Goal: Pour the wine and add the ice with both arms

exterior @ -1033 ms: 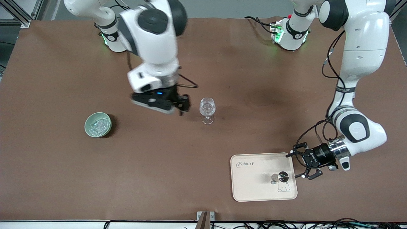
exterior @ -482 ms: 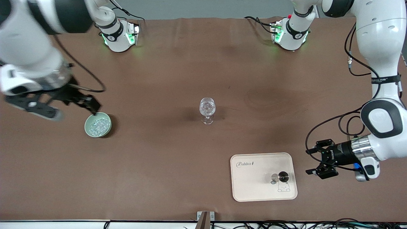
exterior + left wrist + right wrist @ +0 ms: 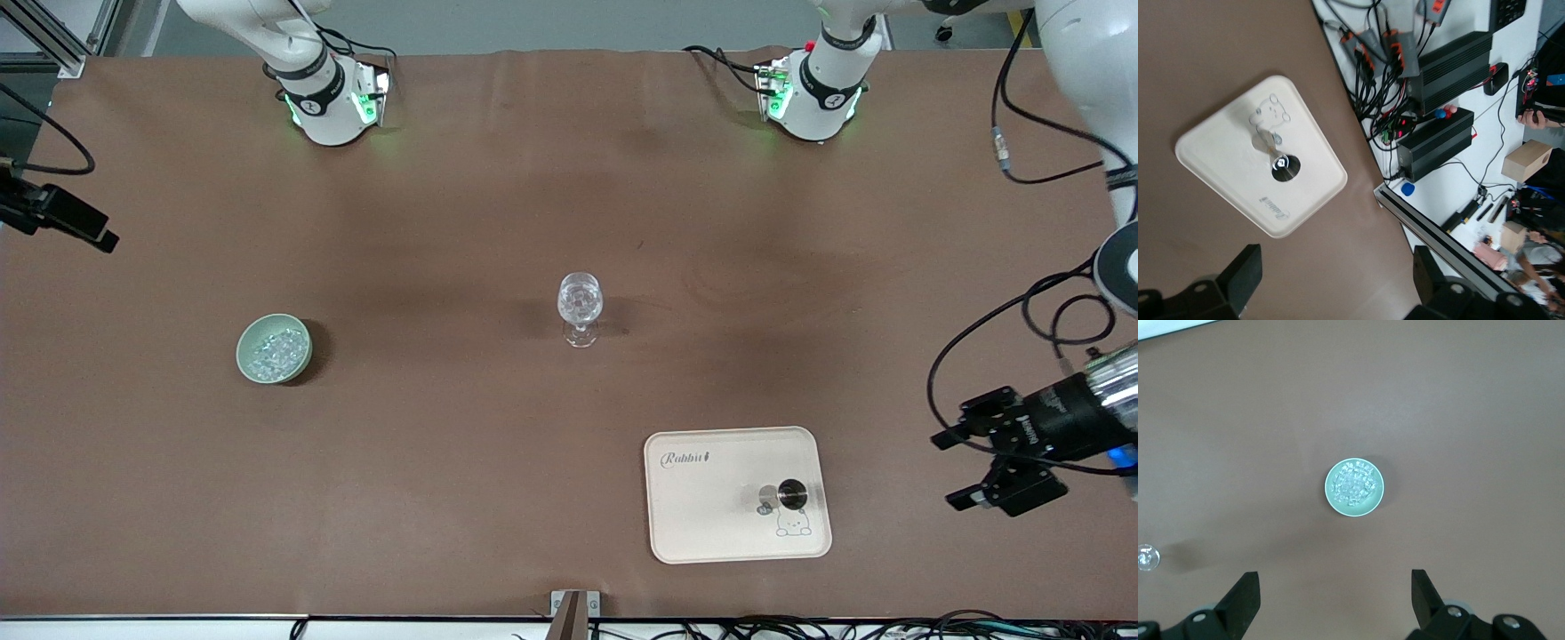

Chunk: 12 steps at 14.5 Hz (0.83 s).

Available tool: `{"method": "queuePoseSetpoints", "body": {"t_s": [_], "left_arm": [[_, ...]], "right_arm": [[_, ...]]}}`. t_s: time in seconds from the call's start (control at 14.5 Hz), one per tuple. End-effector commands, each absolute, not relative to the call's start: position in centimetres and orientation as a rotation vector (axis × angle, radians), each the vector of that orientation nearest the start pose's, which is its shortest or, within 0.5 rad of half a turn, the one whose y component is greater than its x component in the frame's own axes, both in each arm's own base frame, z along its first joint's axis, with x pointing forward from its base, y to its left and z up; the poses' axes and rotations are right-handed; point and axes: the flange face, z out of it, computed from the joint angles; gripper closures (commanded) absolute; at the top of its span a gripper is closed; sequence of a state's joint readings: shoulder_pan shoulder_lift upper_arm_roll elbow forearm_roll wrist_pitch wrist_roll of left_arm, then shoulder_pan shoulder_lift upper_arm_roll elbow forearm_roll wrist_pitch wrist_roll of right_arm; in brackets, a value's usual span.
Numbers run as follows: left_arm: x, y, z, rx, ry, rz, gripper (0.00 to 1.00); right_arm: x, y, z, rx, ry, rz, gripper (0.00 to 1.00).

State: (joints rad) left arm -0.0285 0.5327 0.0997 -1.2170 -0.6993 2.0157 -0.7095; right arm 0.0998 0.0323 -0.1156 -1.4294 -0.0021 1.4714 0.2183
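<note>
The wine's vessel, a small silver jigger (image 3: 789, 493) (image 3: 1283, 167), stands on a cream tray (image 3: 711, 498) (image 3: 1218, 150) near the front camera. Ice (image 3: 276, 348) (image 3: 1353, 483) fills a pale green bowl (image 3: 249, 364) (image 3: 1335, 501) toward the right arm's end. A clear stemmed glass (image 3: 580, 307) (image 3: 1146, 557) stands mid-table. My left gripper (image 3: 949, 471) (image 3: 1335, 277) hangs open and empty over bare table beside the tray, toward the left arm's end. My right gripper (image 3: 76, 227) (image 3: 1335, 593) is open and empty, high over the table edge at the right arm's end.
Both arm bases (image 3: 333, 98) (image 3: 809, 93) glow green along the table edge farthest from the front camera. Cables and black power boxes (image 3: 1438, 143) lie off the table edge by the tray. A small bracket (image 3: 573, 609) sits at the edge nearest the front camera.
The right gripper swung from beside the glass, past the bowl, out to the table edge. The left gripper drew back from the tray toward its own end. Both stayed open.
</note>
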Motion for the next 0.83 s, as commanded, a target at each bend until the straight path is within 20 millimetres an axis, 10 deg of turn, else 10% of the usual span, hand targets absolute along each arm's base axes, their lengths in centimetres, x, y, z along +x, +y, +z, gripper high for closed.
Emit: {"method": "queuePoseSetpoints", "body": {"t_s": [0.0,0.76], "left_arm": [[71.1,-2.5,57.3,2.423,0.918,0.259,0.0],[55.8,-4.3,68.1,2.991,0.137,0.228,0.0]], "right_arm": [[55.0,0.0,65.7,-3.123,0.322,-0.005,0.0],[54.9,0.2,66.3,-3.157,0.165,-0.021,0.0]]}}
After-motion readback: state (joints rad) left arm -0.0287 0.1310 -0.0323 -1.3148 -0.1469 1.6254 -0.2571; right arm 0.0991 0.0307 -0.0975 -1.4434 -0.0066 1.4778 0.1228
